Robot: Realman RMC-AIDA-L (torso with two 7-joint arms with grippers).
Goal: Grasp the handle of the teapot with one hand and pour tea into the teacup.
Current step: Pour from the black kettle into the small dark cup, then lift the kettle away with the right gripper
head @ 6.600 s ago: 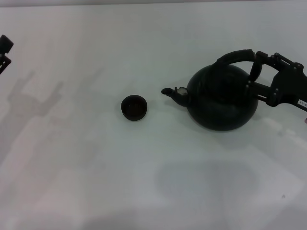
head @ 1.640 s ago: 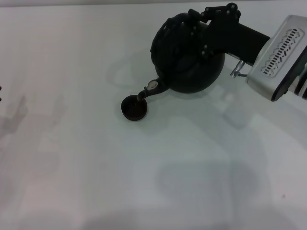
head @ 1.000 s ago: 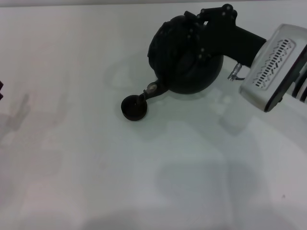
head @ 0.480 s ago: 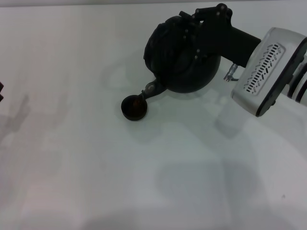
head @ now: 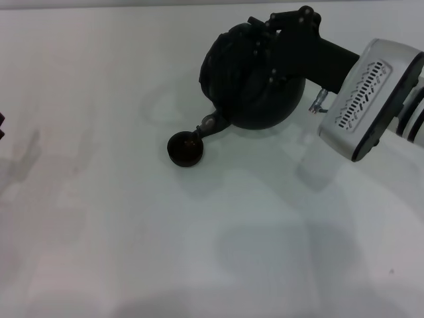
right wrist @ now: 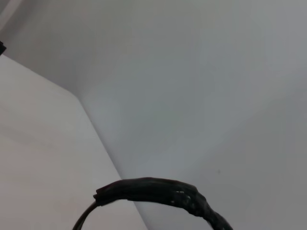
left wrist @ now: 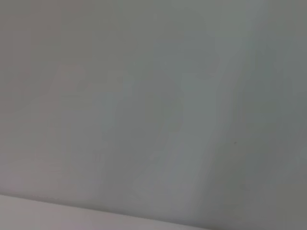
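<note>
The round matte-black teapot (head: 248, 86) hangs tilted above the table, its short spout (head: 207, 124) pointing down over the rim of the small dark teacup (head: 185, 149). My right gripper (head: 265, 50) is shut on the teapot's arched handle, which shows as a wrapped black arc (right wrist: 163, 191) in the right wrist view. The cup stands on the white table just below and left of the pot. My left gripper (head: 1, 126) barely shows at the far left edge, parked away from the work.
The white table (head: 199, 252) stretches bare around the cup. My right arm's white forearm housing (head: 368, 99) reaches in from the right. The left wrist view shows mostly plain grey wall (left wrist: 153, 115).
Since 6.6 s ago the teapot was lifted from the right of the table and carried left over the cup. In the last second it held still, spout lowered toward the cup.
</note>
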